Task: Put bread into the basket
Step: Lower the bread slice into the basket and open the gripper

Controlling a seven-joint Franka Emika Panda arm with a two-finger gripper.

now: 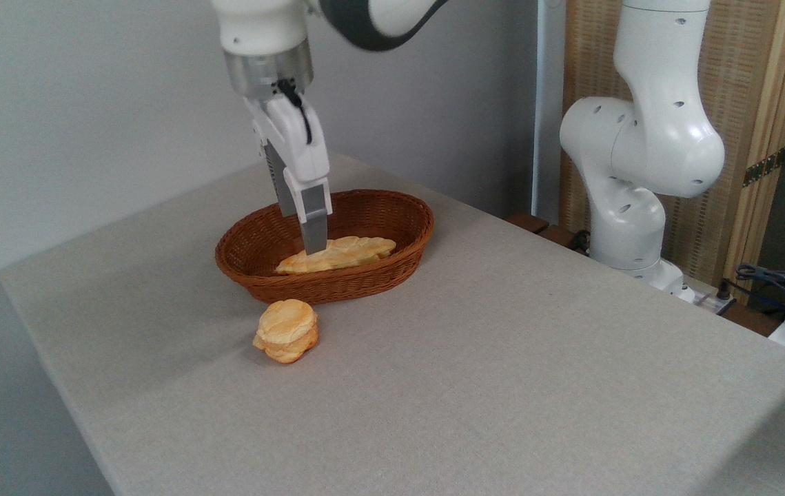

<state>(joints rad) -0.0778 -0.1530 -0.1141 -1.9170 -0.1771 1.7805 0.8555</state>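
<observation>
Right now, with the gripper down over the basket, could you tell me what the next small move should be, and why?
Probably lift straight up. The bread already lies inside the basket, with the gripper at its left part, so the placing looks done. The fingers are open, not clamped on it. The round bun sits on the table in front, untouched.

— What does your arm point(647, 138) look like?
— You see glossy white rounded shells dotted with small dark screw holes, and a dark grey band at 1 upper joint.
— And the wrist?
— A silver metal ring sits under a white cuff, with a black cable looping down onto the white gripper point(311, 238), whose 2 fingers point(314, 224) are grey.
</observation>
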